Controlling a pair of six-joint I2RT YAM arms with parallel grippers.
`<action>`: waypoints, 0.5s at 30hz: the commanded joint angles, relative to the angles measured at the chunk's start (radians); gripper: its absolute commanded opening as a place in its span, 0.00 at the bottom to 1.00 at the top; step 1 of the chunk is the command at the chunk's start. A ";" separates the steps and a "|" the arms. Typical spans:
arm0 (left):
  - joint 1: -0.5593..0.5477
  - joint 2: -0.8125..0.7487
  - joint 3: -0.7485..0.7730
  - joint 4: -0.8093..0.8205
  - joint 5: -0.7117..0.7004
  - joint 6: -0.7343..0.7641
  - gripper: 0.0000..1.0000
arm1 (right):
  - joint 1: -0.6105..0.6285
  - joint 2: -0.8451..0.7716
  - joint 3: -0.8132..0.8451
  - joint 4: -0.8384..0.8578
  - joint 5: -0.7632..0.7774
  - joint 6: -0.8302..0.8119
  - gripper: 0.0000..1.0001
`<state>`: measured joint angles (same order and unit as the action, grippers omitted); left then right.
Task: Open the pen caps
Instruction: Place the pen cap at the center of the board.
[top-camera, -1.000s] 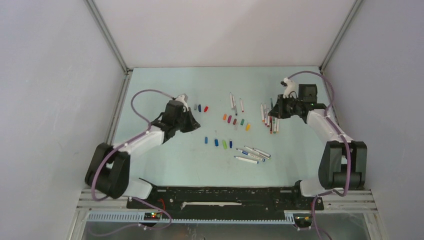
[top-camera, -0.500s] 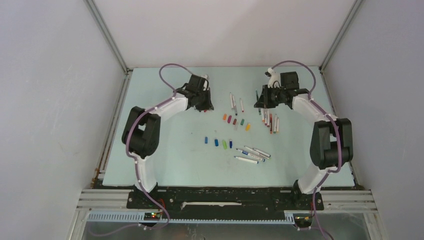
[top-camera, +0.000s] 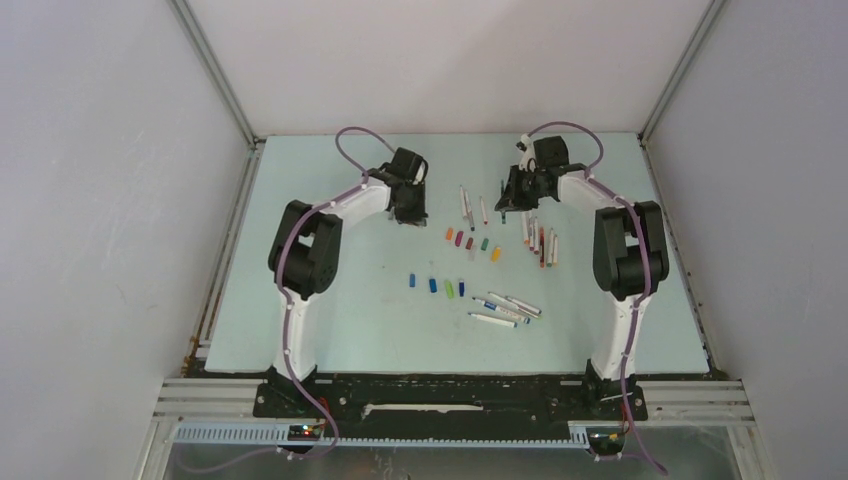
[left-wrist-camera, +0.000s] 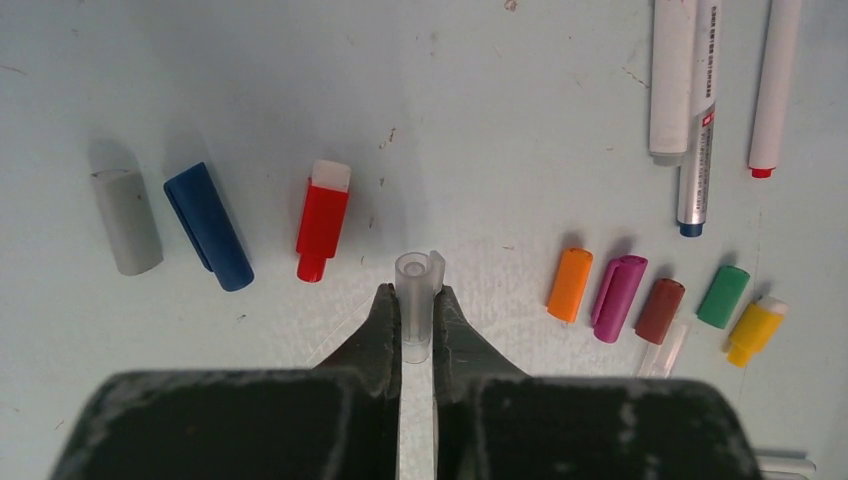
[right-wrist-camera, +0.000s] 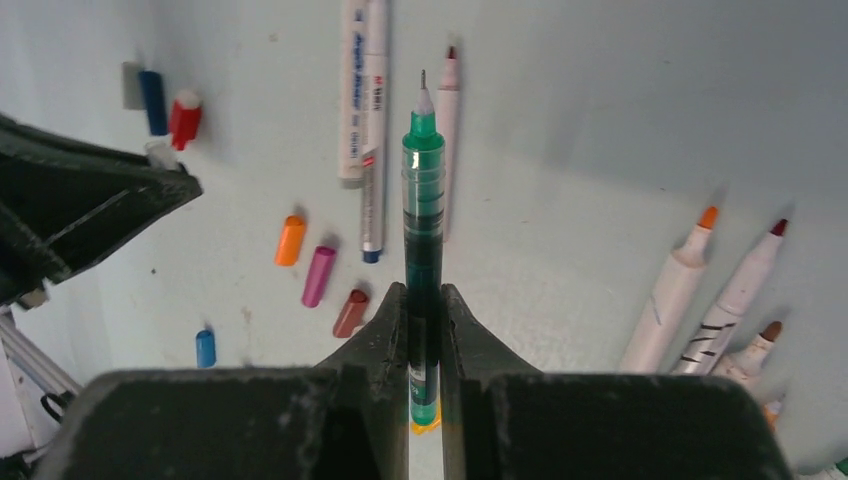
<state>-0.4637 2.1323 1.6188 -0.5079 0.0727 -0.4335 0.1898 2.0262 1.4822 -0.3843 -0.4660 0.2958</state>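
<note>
Pen caps (left-wrist-camera: 570, 284) flank left gripper (left-wrist-camera: 416, 300) pinching clear cap (left-wrist-camera: 417, 278); right gripper (right-wrist-camera: 424, 296) pinches green pen (right-wrist-camera: 423, 185).

The pale blue-green tabletop (top-camera: 330, 300) beneath me is scuffed and speckled. Toward its far side I see a grey cap (left-wrist-camera: 127, 220), a blue cap (left-wrist-camera: 208, 226) and a red cap (left-wrist-camera: 323, 220) lying side by side, not touching. Right of them runs a row: orange cap (left-wrist-camera: 570, 284), purple cap (left-wrist-camera: 619, 298), brown cap (left-wrist-camera: 660, 310), green cap (left-wrist-camera: 723, 296), yellow cap (left-wrist-camera: 755, 330). A nearer row of blue and green caps (top-camera: 433, 285) lies toward my bases. White pens lie flat in three loose groups: a far group (left-wrist-camera: 672, 80), a right group (top-camera: 541, 245), a near group (top-camera: 505, 308).
</note>
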 joint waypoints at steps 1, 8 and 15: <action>-0.006 0.026 0.091 -0.031 -0.017 0.030 0.08 | -0.003 0.034 0.065 -0.011 0.091 0.053 0.11; -0.006 0.054 0.116 -0.045 -0.024 0.033 0.10 | -0.004 0.096 0.097 -0.019 0.099 0.080 0.14; -0.006 0.067 0.138 -0.059 -0.025 0.039 0.16 | -0.006 0.146 0.134 -0.042 0.099 0.090 0.16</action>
<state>-0.4644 2.1914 1.6852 -0.5537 0.0555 -0.4168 0.1875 2.1532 1.5681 -0.4110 -0.3836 0.3698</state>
